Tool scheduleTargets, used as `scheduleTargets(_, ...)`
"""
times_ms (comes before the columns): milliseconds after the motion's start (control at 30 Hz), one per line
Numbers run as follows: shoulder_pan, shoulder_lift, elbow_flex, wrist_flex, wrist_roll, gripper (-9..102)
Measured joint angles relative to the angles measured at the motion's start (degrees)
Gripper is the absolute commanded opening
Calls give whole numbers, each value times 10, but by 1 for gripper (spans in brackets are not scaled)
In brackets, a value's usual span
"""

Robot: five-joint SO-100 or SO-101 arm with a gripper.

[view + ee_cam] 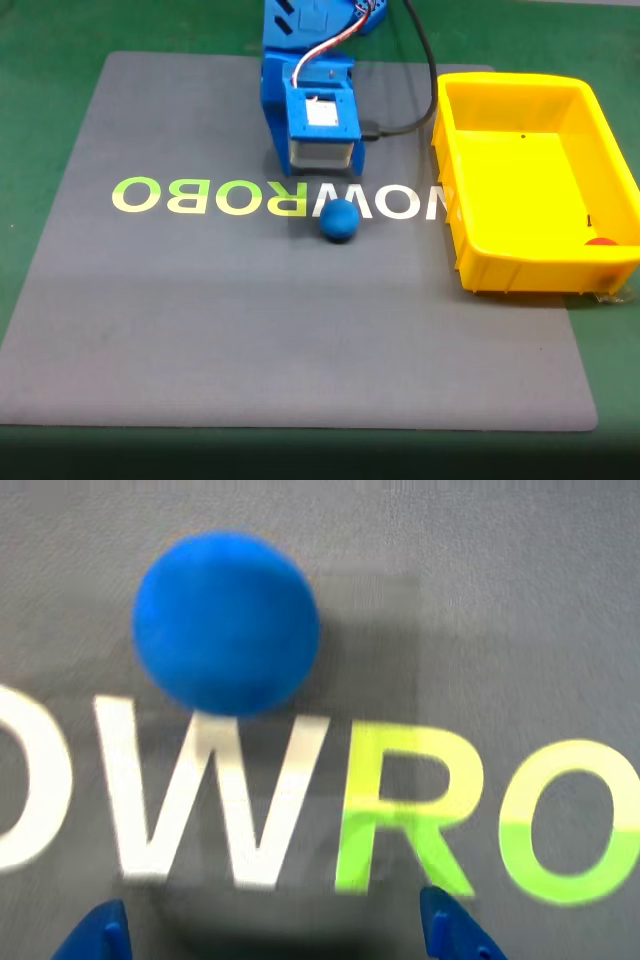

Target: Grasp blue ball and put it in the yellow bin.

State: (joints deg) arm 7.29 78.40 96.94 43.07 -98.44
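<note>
One blue ball (339,220) resting on the grey mat (200,320) just below the lettering (280,197), in front of the claw (278,935), spread open and empty, tips apart at the wrist view's bottom edge. Probably light, matte, slightly soft; best pinched across the widest middle, liable to roll. Farther right in the fixed view, yellow bin (455,180), well apart.

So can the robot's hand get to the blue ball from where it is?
Probably yes. The hand is open, its tips apart, and the blue ball lies just ahead on the bare grey mat with nothing between them.
</note>
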Motion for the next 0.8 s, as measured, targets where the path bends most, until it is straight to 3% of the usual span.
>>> scheduleTargets(433,-33,-139,-179,-4,43,33)
scheduleTargets(800,-34,-172,-215,-4,43,28)
